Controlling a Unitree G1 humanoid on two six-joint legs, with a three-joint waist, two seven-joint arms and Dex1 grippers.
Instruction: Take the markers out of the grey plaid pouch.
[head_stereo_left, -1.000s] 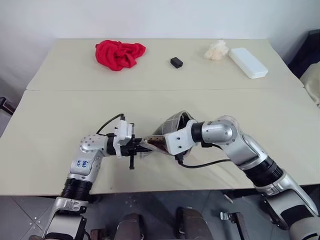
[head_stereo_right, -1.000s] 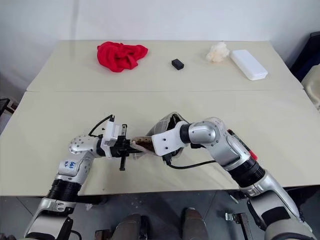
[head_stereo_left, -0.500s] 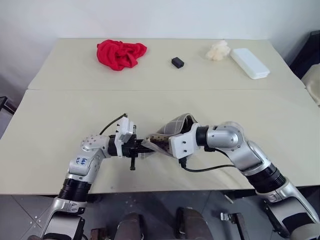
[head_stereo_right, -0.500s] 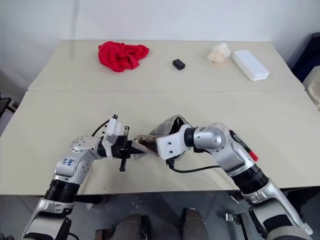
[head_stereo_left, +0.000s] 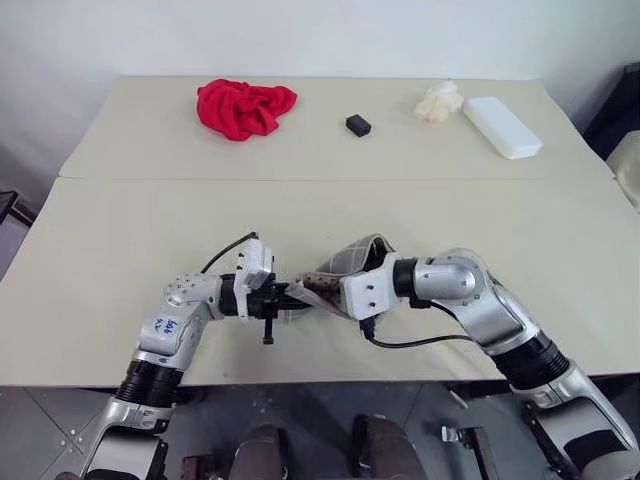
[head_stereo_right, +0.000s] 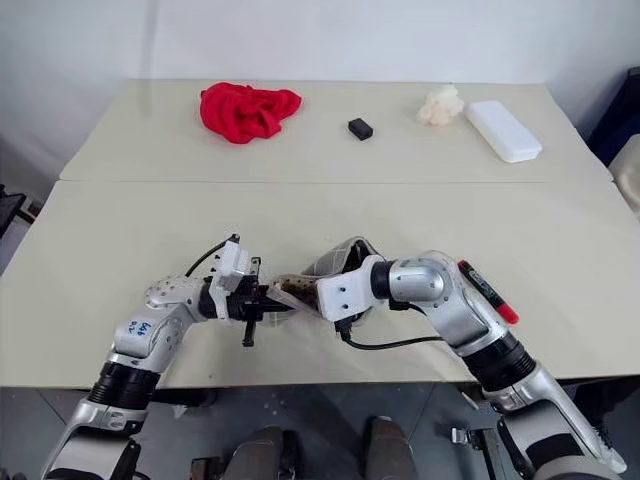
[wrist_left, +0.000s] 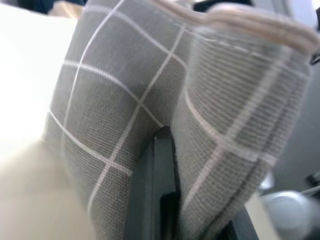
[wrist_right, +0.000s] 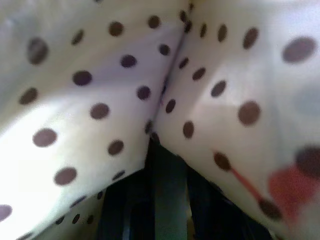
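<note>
Crosswise, the grey plaid pouch stretches between left gripper and right gripper.

Two cream-coloured bench tops stood pushed together, their seam running straight from side to side. The far top met a plain white wall. Lighting was even and soft, with faint shadows. Below the near edge, a grey tiled floor was visible. A dark object stood past the far right corner of the bench, with a pale rounded item beside it; neither could be identified.
</note>
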